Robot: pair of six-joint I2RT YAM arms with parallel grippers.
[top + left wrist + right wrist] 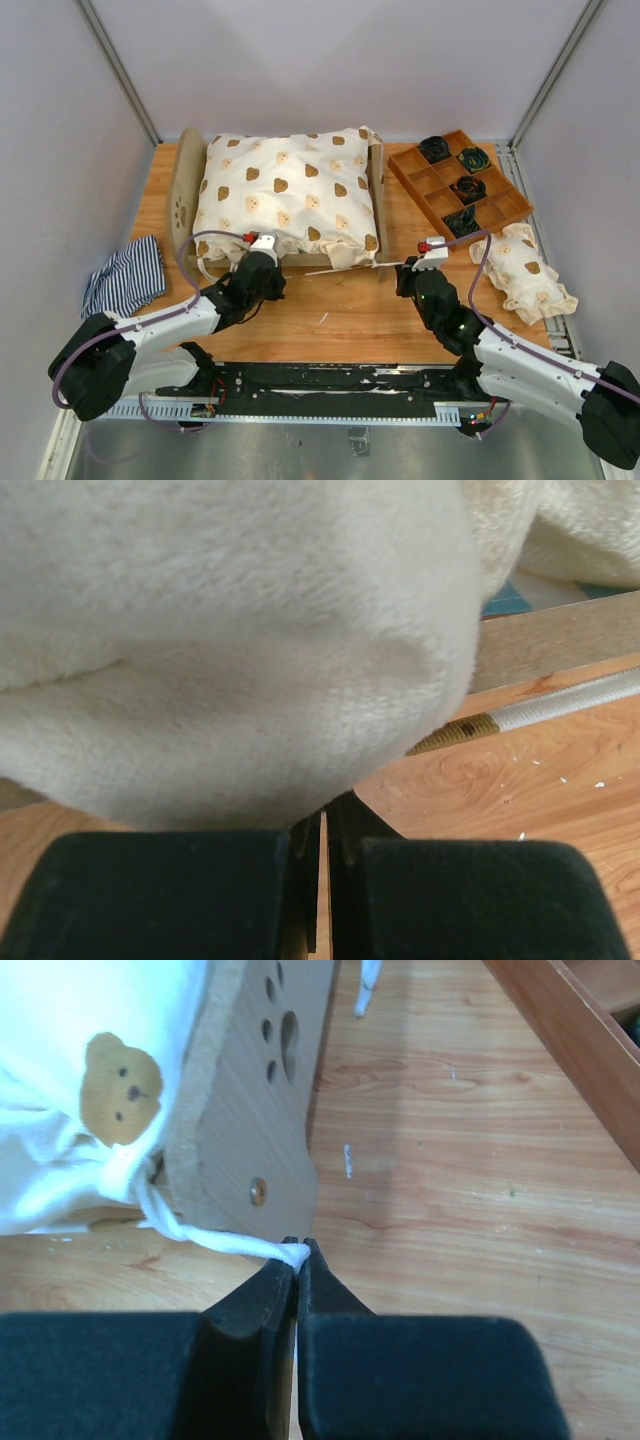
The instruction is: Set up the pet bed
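As the two arms reached in from the near edge, the pet bed [186, 185] sat at the far left-centre of the table [350, 320], one bed only, its rounded headboard with the paw-print cutout on the left. And over it, one big cream cushion [288, 195] dotted with brown bear faces, covering it nearly from end to end! The right gripper [298, 1250] was down low just off the bed's near right corner, its tips pressed together on a single white cord [215, 1243] that ran taut from the cushion's gathered corner, past the plywood end board with its paw holes. The left gripper [322, 828] was at about the middle of the cushion's near edge, its two fingers closed almost flat against each other. The plush bulged over the tips, so I could not tell whether any fabric was caught there. Beside it, one more cord end with a yellowish tip [470, 728] lay on the table along the bed's rail. Over on the right stood one brown tray [404, 178] with four dark bundles [468, 188], each in its own compartment. One small bear-print pillow [525, 272] lay just near of it, and one striped cloth [128, 275] lay at the left edge.
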